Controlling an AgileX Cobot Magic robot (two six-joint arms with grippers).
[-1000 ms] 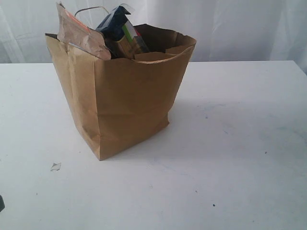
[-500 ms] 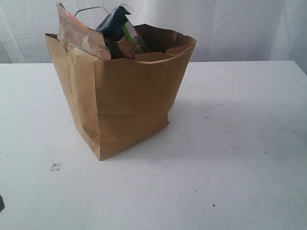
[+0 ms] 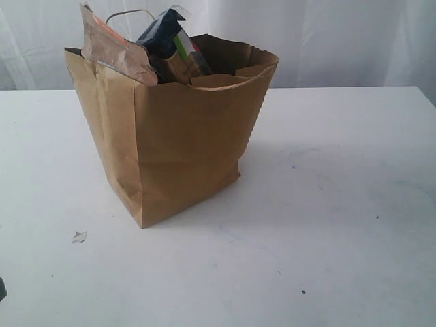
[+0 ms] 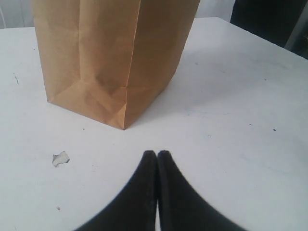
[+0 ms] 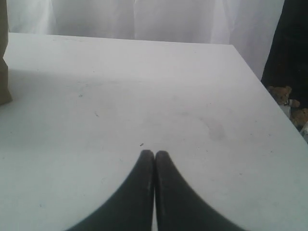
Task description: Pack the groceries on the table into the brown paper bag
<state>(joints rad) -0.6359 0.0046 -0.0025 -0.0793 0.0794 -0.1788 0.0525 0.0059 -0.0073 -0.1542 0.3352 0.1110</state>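
Place: a staged test area, like a lab or studio, not a lived-in room.
Backdrop: white draped cloth fills the whole background.
Surface: wide white table, scuffed and specked, with 1 brown paper bag standing on it.
Beyond the table edge: a dark area and a jumble of small brown and pale things, partly cut off.

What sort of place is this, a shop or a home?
Probably a lab or test room: a plain white table, white curtains behind it, and a single brown paper bag of groceries staged there.
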